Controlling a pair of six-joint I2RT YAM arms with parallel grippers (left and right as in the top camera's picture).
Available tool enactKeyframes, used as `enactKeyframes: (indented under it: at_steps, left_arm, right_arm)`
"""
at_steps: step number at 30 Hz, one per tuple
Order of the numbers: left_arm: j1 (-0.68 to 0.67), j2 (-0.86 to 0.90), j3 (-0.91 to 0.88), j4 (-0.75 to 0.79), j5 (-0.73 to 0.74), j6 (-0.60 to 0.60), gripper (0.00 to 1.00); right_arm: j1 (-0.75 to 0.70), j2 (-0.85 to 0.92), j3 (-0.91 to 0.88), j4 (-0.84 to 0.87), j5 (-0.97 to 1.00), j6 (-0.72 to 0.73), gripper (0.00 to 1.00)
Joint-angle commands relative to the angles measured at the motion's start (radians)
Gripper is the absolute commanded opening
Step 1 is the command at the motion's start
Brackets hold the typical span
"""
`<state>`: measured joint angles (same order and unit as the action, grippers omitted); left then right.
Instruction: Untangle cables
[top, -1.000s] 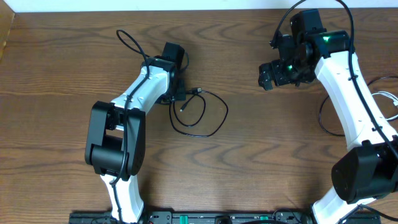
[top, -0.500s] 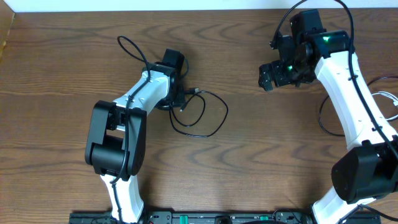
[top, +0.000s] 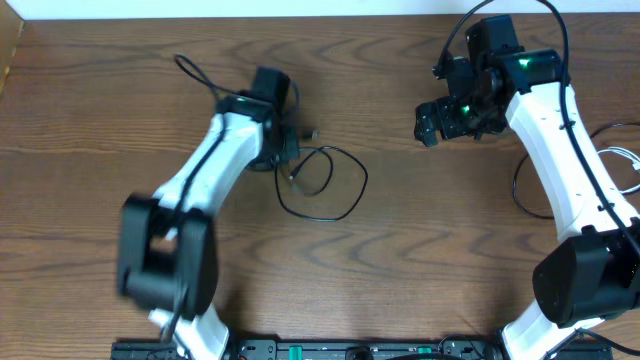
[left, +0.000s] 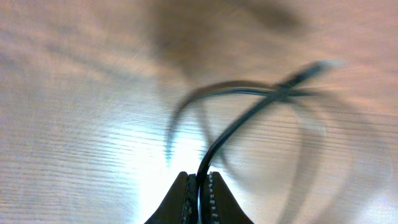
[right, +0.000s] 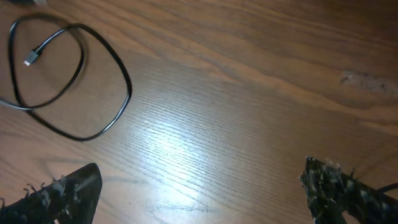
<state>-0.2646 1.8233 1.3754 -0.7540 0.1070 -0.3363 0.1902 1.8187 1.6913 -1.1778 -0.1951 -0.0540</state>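
Observation:
A thin black cable (top: 363, 183) lies in loose loops on the wooden table right of my left gripper (top: 286, 152). In the left wrist view the left gripper (left: 199, 178) is shut on one strand of this black cable (left: 249, 117), which runs up from between the jaws and crosses another blurred loop. My right gripper (top: 428, 128) hovers at the upper right, well away from it. In the right wrist view the right gripper (right: 199, 186) stands wide open over bare wood, and the black cable (right: 129, 87) with its small plug end (right: 32, 57) lies at the upper left.
More cables lie at the table's right edge beside the right arm: a black loop (top: 518, 190) and a white cord (top: 625, 155). The left arm's own thick black wire (top: 195, 70) arcs over the table at the upper left.
My left gripper has closed on the black cable, and its arm has swung a little toward the lower left, blurring in the overhead view. The right arm has stayed still.

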Motion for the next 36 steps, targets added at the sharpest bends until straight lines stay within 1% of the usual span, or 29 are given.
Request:
enactKeyframes:
  at_steps: [1,4,8,10,12,14,16,19,21,25,27,29,33,36]
  left_arm:
    - [0.0,-0.192,0.051,0.002,0.184,0.003,0.07]
    - [0.0,-0.296,0.051,0.0,0.238,0.003,0.08]
    - [0.0,-0.397,0.051,0.0,0.248,0.002,0.07]
    - [0.0,-0.427,0.051,0.0,0.248,0.002,0.07]
    - [0.0,-0.448,0.051,0.0,0.249,0.002,0.07]
    - [0.0,-0.462,0.051,0.0,0.261,-0.002,0.07]
    - [0.0,-0.471,0.051,0.002,0.277,-0.002,0.08]
    - [0.0,-0.475,0.051,0.004,0.278,-0.002,0.08]
    - [0.0,-0.475,0.051,0.004,0.278,-0.003,0.08]
    - [0.0,-0.477,0.051,0.008,0.28,-0.028,0.07]
    - [0.0,-0.481,0.051,0.015,0.28,-0.028,0.07]
    - [0.0,-0.486,0.051,0.02,0.285,-0.028,0.07]
    - [0.0,-0.496,0.051,0.027,0.286,-0.027,0.08]
    - [0.0,-0.496,0.051,0.026,0.286,-0.027,0.08]
  right_arm:
    - [0.024,0.002,-0.007,0.006,-0.025,0.012,0.99]
    - [0.04,0.002,-0.007,0.019,-0.025,0.012,0.99]
    - [0.069,0.002,-0.007,0.035,-0.029,0.009,0.99]
    - [0.084,0.002,-0.007,0.037,-0.074,-0.027,0.99]
    - [0.095,0.002,-0.007,0.047,-0.154,-0.033,0.99]
    - [0.1,0.002,-0.007,0.075,-0.25,0.08,0.99]
    - [0.101,0.002,-0.007,0.106,-0.372,0.262,0.99]
    - [0.116,0.002,-0.007,0.151,-0.473,0.394,0.99]
    - [0.135,0.003,-0.007,0.17,-0.466,0.454,0.99]
    - [0.175,0.019,-0.01,0.165,-0.462,0.502,0.99]
    - [0.196,0.031,-0.021,0.168,-0.462,0.528,0.96]
    - [0.217,0.048,-0.044,0.187,-0.462,0.571,0.95]
    - [0.244,0.076,-0.119,0.272,-0.463,0.676,0.94]
    - [0.248,0.082,-0.182,0.366,-0.492,0.74,0.87]
